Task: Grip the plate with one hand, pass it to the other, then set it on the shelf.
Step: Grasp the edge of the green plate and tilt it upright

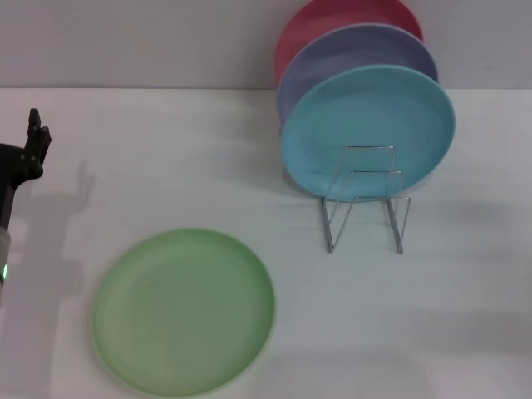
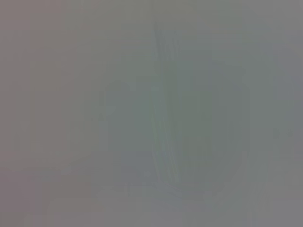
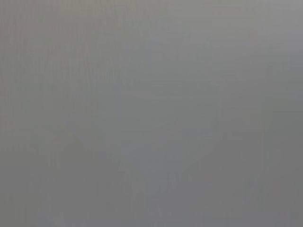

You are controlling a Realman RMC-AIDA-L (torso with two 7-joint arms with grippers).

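The light green plate (image 1: 184, 311) lies flat on the white table at the front left in the head view. My left gripper (image 1: 35, 137) is at the far left edge, above and to the left of the plate, apart from it. The silver wire rack (image 1: 366, 199) stands at the right of centre; its front loops hold nothing. My right gripper is out of view. Both wrist views show only a grey blur.
A turquoise plate (image 1: 367, 129), a lavender plate (image 1: 349, 54) and a red plate (image 1: 332, 21) stand upright in a row in the back of the rack. The white table (image 1: 416, 316) spreads around the rack and the green plate.
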